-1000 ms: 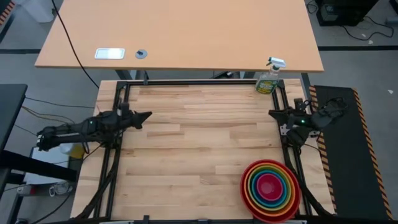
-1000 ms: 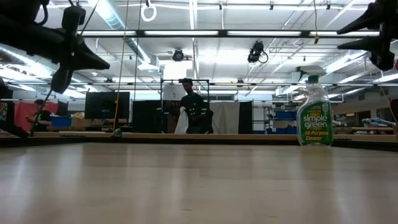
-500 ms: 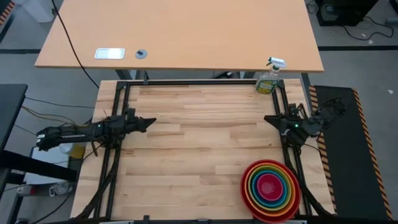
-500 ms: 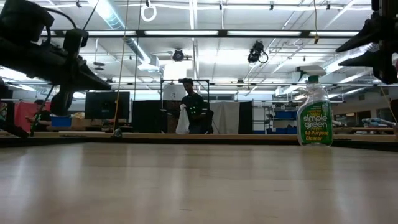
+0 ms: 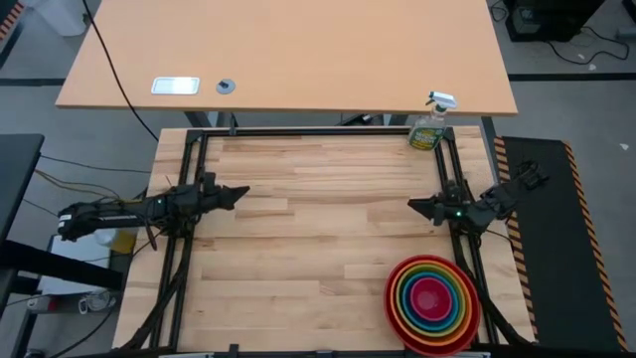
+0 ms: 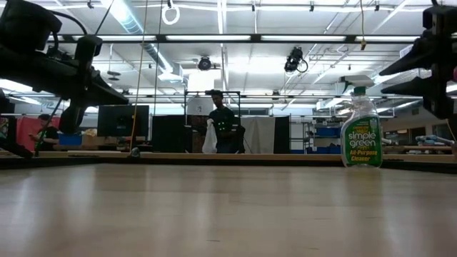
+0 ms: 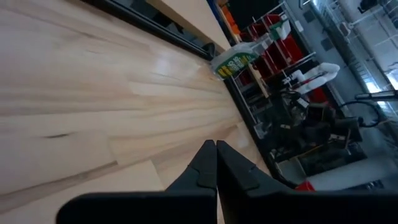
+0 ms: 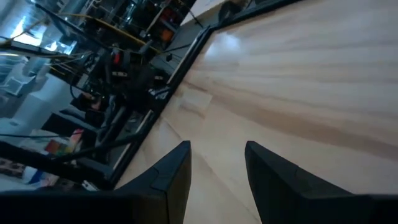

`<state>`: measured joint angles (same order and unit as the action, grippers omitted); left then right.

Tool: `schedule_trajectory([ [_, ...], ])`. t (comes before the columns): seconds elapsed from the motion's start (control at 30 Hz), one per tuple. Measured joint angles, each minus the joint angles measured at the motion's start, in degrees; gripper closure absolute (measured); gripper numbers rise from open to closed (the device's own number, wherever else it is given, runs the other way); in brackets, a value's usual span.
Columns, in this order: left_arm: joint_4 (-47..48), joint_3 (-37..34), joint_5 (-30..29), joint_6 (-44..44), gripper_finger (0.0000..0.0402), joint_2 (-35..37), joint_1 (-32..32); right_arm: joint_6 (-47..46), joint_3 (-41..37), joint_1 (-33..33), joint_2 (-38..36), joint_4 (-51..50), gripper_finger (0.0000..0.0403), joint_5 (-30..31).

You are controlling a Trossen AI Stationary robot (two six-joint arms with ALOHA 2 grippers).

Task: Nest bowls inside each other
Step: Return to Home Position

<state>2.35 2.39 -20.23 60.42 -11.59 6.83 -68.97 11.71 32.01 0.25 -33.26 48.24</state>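
Wooden table (image 5: pixel 318 229): only the high view shows the nested bowls (image 5: pixel 431 290), near the right gripper (image 5: pixel 411 206), its jaws parted; the left gripper (image 5: pixel 244 190), far from them, is closed.

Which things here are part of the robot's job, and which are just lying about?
Job: the nested bowls, lower right in the high view; left gripper, shut, and right gripper, open, both empty, at either side.
Lying about: spray bottle, upper right; white card and small disc on the desk behind.
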Motion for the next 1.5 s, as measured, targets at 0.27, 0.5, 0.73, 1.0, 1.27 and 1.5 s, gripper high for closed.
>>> schedule_trajectory([
  [0.27, 0.19, 0.03, -0.06, -13.12, 0.0399, -0.03, 0.0, 4.52, -3.26, -0.02, 0.11, 7.98, 0.0243, -3.39],
  [0.5, 0.24, 0.04, 0.06, -31.31, 0.0399, -0.03, 0.0, 10.47, -3.24, -0.02, 0.11, 6.5, 0.0243, -0.77],
  [0.73, 0.28, 0.04, 0.14, -35.65, 0.0385, -0.02, 0.0, 21.86, -3.24, 0.0, 0.11, 6.48, 0.0243, 2.25],
  [1.0, 0.33, 0.04, 0.14, -35.6, 0.0382, -0.03, 0.0, 46.21, -3.22, -0.02, 0.11, 6.35, 0.0243, -0.37],
  [1.27, 0.35, 0.04, 0.14, -35.58, 0.0381, -0.03, 0.0, 59.74, -3.24, -0.01, 0.11, 7.57, 0.0243, -9.23],
  [1.5, 0.36, 0.04, 0.14, -35.58, 0.0381, -0.03, 0.02, 59.74, -3.24, 0.0, 0.11, 7.85, 0.0243, -11.03],
])
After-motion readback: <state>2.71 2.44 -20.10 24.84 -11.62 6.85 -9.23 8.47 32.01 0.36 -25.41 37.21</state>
